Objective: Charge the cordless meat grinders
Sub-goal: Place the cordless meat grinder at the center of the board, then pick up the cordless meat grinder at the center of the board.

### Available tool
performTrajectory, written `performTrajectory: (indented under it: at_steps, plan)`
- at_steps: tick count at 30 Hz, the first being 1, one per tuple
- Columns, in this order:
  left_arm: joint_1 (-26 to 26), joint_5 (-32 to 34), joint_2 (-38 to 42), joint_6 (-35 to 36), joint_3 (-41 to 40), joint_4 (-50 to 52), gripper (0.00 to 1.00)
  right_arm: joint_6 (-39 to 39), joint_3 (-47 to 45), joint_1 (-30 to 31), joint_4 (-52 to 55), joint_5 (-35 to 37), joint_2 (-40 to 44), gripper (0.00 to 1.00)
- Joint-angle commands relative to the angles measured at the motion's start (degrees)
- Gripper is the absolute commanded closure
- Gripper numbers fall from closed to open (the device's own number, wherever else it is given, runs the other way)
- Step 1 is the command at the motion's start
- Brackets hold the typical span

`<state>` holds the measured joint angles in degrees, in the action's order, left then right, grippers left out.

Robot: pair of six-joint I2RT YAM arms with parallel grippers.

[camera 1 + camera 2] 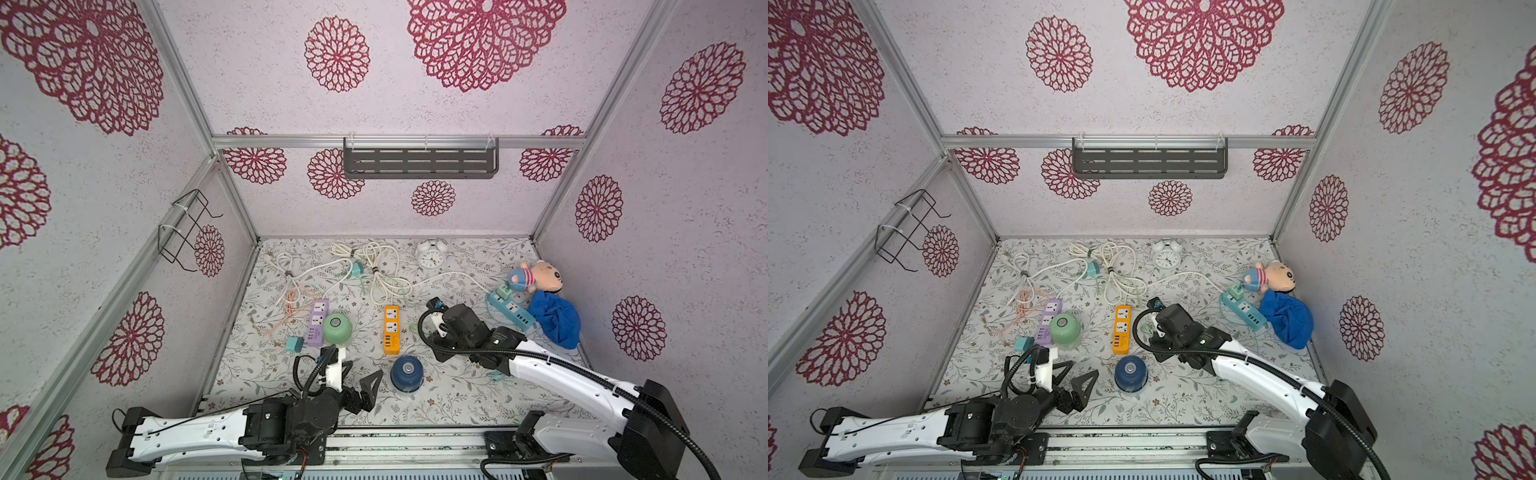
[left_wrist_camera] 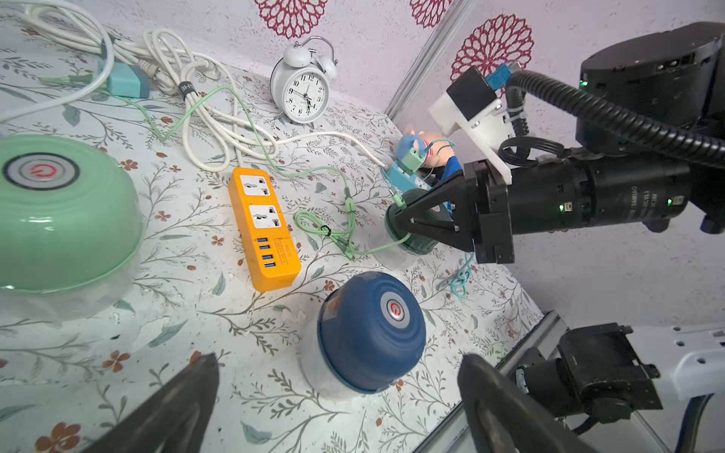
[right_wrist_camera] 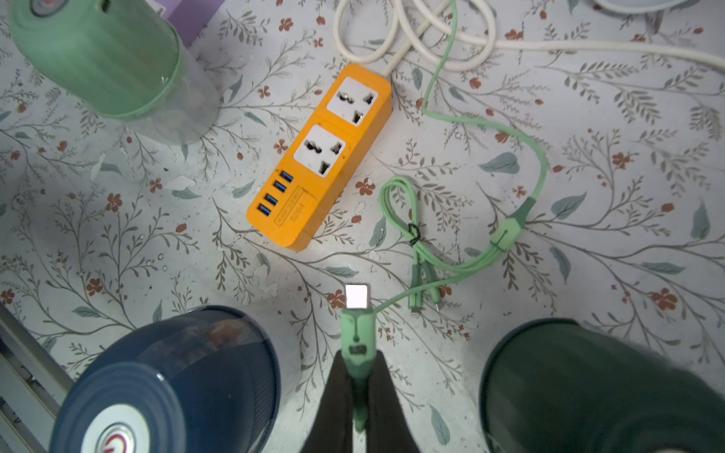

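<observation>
I'm counting three grinders standing on the tabletop (image 1: 457,395) — mint green grinder (image 1: 337,328) just beside the purple strip (image 1: 316,326), navy blue grinder (image 1: 407,372) before the orange strip (image 1: 391,330), dark green grinder (image 3: 588,392) beside my right pincer (image 3: 357,355), which is pinching one green cable plug (image 3: 356,325). My left pincer (image 1: 359,376) is gaping wide — gripping nothing.

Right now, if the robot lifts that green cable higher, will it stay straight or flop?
Probably flop: the green cable lies in loose curves. Its plug, pinched in the right tool, looks stiff. Likely light too, being thin.
</observation>
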<state>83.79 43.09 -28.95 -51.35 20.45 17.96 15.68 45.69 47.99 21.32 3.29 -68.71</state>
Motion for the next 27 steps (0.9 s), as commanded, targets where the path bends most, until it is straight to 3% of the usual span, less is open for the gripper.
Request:
performTrajectory:
  at_steps: [1, 6, 11, 27]
  plan:
    - [-0.5, -2.2, -4.0, 2.1, 0.4, 0.2, 0.01, 5.6, -1.6, 1.9, -0.7, 2.3, 1.7, 1.0]
    - [-1.6, -5.4, -10.7, 3.2, 0.0, -5.5, 0.03, 8.7, -4.3, 4.7, -1.2, 3.8, 1.7, 1.0]
    - [-5.0, -8.8, -12.0, 2.5, -2.4, -11.7, 0.03, 10.0, -6.4, 5.4, -1.7, 3.0, 2.2, 1.0]
    - [-7.3, -11.3, -4.2, 1.4, -2.0, -0.2, 0.03, 12.9, -5.7, 9.9, -6.4, 1.8, -3.7, 1.0]
